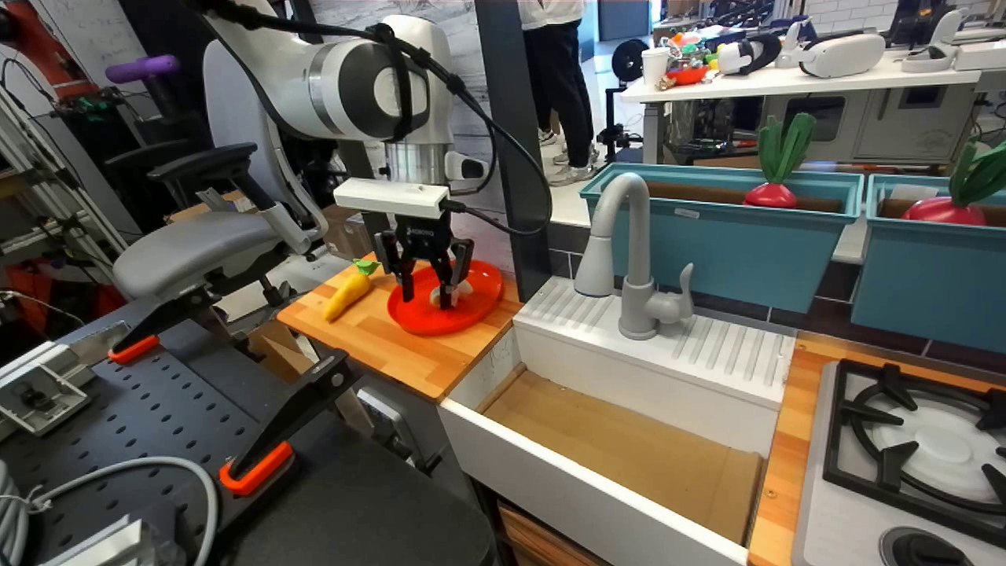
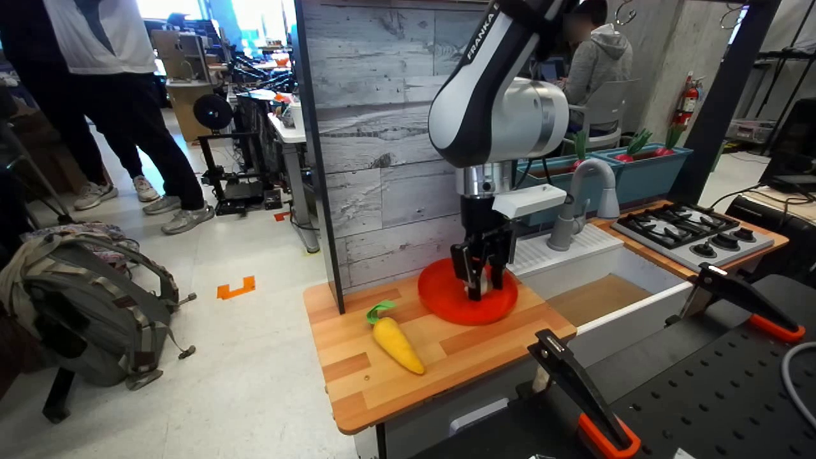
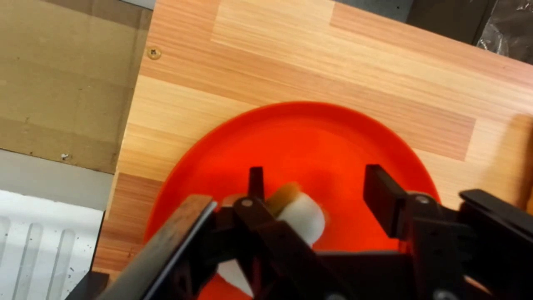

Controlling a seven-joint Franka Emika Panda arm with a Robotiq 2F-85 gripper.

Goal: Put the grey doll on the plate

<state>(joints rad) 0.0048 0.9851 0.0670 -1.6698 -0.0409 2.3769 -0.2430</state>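
The orange-red plate [image 1: 481, 308] [image 2: 440, 294] [image 3: 308, 129] lies on the wooden counter. The small pale grey-white doll [image 1: 462, 290] [image 2: 483, 281] [image 3: 305, 218] rests on the plate, with a brownish part showing in the wrist view. My gripper [image 1: 427, 299] [image 2: 486, 291] points down low over the plate. In the wrist view the gripper [image 3: 315, 175] is open with a wide gap. The doll lies at the left finger, partly hidden behind it, and is apart from the right finger. Whether it touches the left finger I cannot tell.
A yellow carrot-shaped toy [image 1: 348, 295] [image 2: 396, 344] lies on the counter beside the plate. A white sink [image 1: 581, 503] with a grey faucet [image 1: 637, 259] [image 2: 574, 197] adjoins the counter. A grey plank wall [image 2: 376, 185] rises behind the plate. Black clamps [image 1: 291, 409] [image 2: 583, 389] hold a dark table.
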